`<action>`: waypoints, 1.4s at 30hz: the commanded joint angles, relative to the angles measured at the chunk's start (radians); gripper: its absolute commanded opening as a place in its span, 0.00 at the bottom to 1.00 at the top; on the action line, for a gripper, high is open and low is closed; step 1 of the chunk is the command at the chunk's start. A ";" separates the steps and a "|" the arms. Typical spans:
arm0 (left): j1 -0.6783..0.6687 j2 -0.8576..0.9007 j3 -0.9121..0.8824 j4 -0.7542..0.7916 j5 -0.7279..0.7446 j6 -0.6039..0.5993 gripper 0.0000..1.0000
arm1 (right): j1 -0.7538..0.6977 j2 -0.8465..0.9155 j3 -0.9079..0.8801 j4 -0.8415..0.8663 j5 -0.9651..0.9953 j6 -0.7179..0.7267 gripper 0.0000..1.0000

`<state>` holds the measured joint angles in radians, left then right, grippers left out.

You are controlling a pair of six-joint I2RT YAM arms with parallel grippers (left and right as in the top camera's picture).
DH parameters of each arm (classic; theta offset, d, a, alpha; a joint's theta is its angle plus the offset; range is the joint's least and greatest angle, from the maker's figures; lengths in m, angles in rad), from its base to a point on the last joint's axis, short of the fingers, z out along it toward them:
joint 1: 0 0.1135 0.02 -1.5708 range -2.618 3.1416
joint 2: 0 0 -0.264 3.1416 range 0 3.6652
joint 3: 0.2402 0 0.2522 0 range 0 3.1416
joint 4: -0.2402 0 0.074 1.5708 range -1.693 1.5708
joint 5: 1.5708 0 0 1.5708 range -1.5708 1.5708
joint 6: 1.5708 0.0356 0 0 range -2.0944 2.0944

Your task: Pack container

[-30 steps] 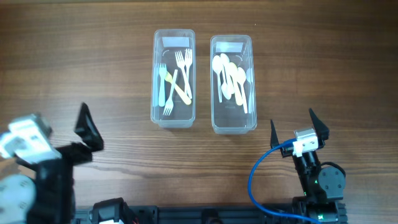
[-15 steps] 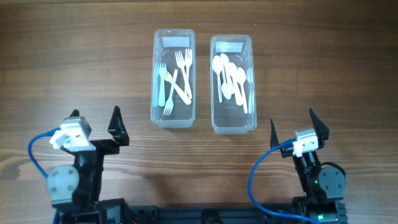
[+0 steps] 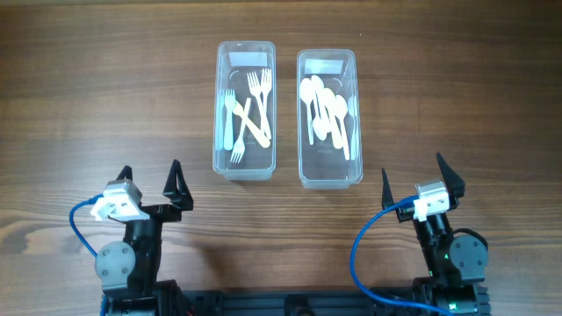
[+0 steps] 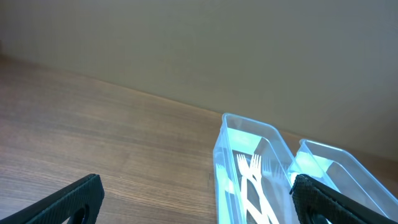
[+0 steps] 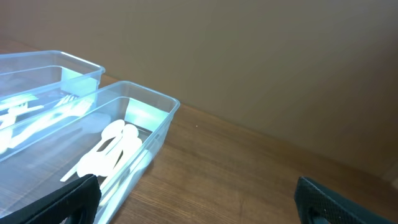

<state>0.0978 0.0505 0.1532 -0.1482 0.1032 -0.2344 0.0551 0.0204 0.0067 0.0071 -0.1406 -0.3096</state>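
Two clear plastic containers stand side by side at the back middle of the table. The left container (image 3: 246, 158) holds several white forks (image 3: 261, 92) and one pale yellow piece. The right container (image 3: 328, 171) holds several white spoons (image 3: 327, 110). My left gripper (image 3: 151, 183) is open and empty near the front left, below and left of the fork container (image 4: 249, 146). My right gripper (image 3: 421, 180) is open and empty at the front right, just right of the spoon container (image 5: 155, 106); the spoons (image 5: 106, 149) show there too.
Blue cables loop beside both arm bases at the table's front edge. A plain wall stands behind the table in both wrist views.
My left arm has swung from the far left edge toward the front left of the fork container and is still moving, pointing about level, gripper open. The right arm has not moved.
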 commanded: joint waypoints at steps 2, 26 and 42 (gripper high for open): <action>-0.005 -0.043 -0.050 0.007 0.013 -0.043 1.00 | -0.005 -0.004 -0.001 0.003 0.014 -0.005 1.00; -0.005 -0.048 -0.110 -0.001 -0.010 0.348 1.00 | -0.005 -0.004 -0.001 0.003 0.014 -0.005 1.00; -0.005 -0.046 -0.110 -0.001 -0.010 0.355 1.00 | -0.005 -0.004 -0.001 0.003 0.014 -0.005 1.00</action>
<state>0.0978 0.0147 0.0532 -0.1532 0.1020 0.0971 0.0551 0.0204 0.0067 0.0071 -0.1406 -0.3096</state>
